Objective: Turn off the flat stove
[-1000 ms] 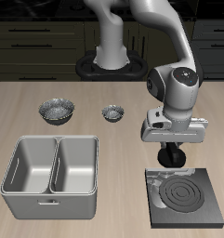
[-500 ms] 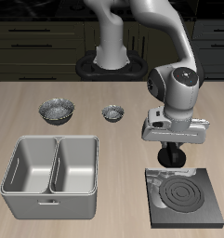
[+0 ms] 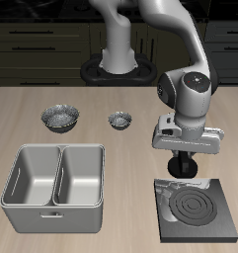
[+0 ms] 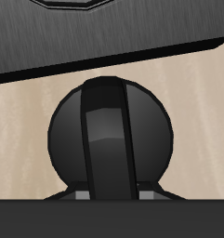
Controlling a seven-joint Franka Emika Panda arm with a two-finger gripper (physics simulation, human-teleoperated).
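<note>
The flat stove (image 3: 198, 210) is a low dark-grey square slab near the table's front edge. Its spiral burner rings (image 3: 196, 207) are dark, with no red glow. Its small dark knob (image 3: 168, 190) sits at the back corner of the slab. My gripper (image 3: 183, 173) hangs just above and slightly behind that corner, right over the knob, with its dark fingers apart and the knob's bar between them. The wrist view shows a dark rounded shape with a central bar (image 4: 109, 139) over the wooden table, and the stove's edge (image 4: 104, 42) beyond it.
A grey double-basin tray (image 3: 53, 186) stands near the front edge, across from the stove. Two small patterned bowls (image 3: 59, 118) (image 3: 119, 120) sit farther back. The robot's base (image 3: 118, 67) is at the back.
</note>
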